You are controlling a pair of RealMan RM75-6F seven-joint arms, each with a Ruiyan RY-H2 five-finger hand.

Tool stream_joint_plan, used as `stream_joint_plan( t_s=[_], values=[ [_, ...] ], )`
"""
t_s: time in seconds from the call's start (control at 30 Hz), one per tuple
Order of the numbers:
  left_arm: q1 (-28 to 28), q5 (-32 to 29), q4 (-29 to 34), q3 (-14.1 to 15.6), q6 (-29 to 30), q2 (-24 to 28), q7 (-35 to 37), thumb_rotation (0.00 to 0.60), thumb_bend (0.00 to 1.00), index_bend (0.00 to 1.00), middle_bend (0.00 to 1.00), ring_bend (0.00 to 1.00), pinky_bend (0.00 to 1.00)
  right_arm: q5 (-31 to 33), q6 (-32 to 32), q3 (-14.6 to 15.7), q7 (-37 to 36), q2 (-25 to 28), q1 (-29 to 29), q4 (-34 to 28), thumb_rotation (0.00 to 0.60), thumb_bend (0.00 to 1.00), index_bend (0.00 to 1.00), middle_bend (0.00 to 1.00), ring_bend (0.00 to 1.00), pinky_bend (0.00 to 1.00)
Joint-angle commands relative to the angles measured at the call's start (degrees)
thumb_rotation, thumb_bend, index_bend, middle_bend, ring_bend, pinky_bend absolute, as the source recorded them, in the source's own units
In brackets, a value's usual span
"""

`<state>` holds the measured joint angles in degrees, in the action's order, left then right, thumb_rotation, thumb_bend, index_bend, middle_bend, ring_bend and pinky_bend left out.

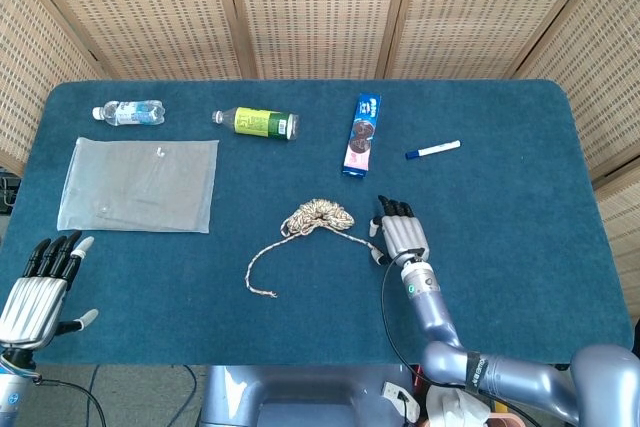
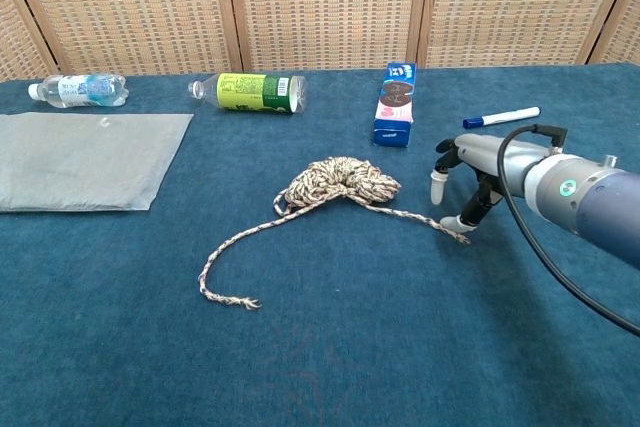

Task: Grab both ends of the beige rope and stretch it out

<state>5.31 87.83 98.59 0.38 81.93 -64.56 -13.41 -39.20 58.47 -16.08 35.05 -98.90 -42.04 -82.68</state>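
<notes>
Now the right hand [image 2: 468,179] hovers with fingers apart, holding nothing, just above the rope [image 2: 335,187]'s right end to pinch it; the left hand [image 1: 40,282] waits released, well apart.

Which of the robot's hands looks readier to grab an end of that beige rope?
The right hand: its fingertips hover at the beige rope's right end, while the left hand waits at the table's near edge.

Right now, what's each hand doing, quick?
Left hand: open, holding nothing, at the table's near left edge.
Right hand: open, fingers spread beside the beige rope end, not gripping it.
</notes>
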Motion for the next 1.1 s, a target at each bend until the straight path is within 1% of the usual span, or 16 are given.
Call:
stream_joint_plan(
  t_s=[0.03,0.2,0.37,0.6,0.8,0.87,1.0,1.1],
  values=[
    [0.07,-0.11,-0.03,0.00,-0.11,-0.04,-0.05,0.600,0.03,0.00,0.00,0.00,0.00,0.56,0.06,0.27,0.04,-0.13,-0.18,0.11,0.600,0.30,0.45,0.00,0.00,0.00],
    [0.27,-0.16,0.05,0.18,-0.53,-0.02,0.06,0.600,0.03,0.00,0.00,0.00,0.00,1.45,-0.30,1.25,-0.18,-0.48,-0.27,-0.29,0.600,0.30,0.45,0.00,0.00,0.00],
    [0.29,-0.19,0.05,0.28,-0.52,-0.13,-0.02,0.600,0.03,0.00,0.00,0.00,0.00,1.61,-0.32,2.16,-0.23,-1.49,-0.54,1.21,0.600,0.30,0.45,0.00,0.00,0.00],
    [0.38,-0.32,0.02,0.27,-0.56,-0.14,0.05,0.600,0.03,0.00,0.00,0.00,0.00,0.18,0.47,3.12,-0.37,-2.12,-0.54,2.92,0.600,0.30,0.48,0.00,0.00,0.00],
    [0.45,-0.35,0.04,0.33,-0.57,-0.15,0.07,0.600,0.03,0.00,0.00,0.00,0.00,-0.30,0.12,3.38,-1.03,-2.54,-0.53,3.55,0.600,0.34,0.53,0.00,0.00,0.00],
    [0.46,-0.34,0.02,0.37,-0.56,-0.17,0.13,0.600,0.03,0.00,0.00,0.00,0.00,-0.43,0.14,3.55,-0.89,-2.76,-0.61,3.84,0.600,0.35,0.54,0.00,0.00,0.00],
    [0.46,-0.16,-0.02,0.48,-0.49,-0.13,0.22,0.600,0.03,0.00,0.00,0.00,0.00,-0.56,0.31,3.68,-0.68,-3.15,-0.70,4.30,0.600,0.41,0.55,0.00,0.00,0.00],
    [0.48,-0.16,-0.05,0.51,-0.50,-0.10,0.31,0.600,0.03,0.00,0.00,0.00,0.00,-0.85,0.54,3.85,-0.45,-3.42,-0.74,4.78,0.600,0.42,0.56,0.00,0.00,0.00]
  ],
)
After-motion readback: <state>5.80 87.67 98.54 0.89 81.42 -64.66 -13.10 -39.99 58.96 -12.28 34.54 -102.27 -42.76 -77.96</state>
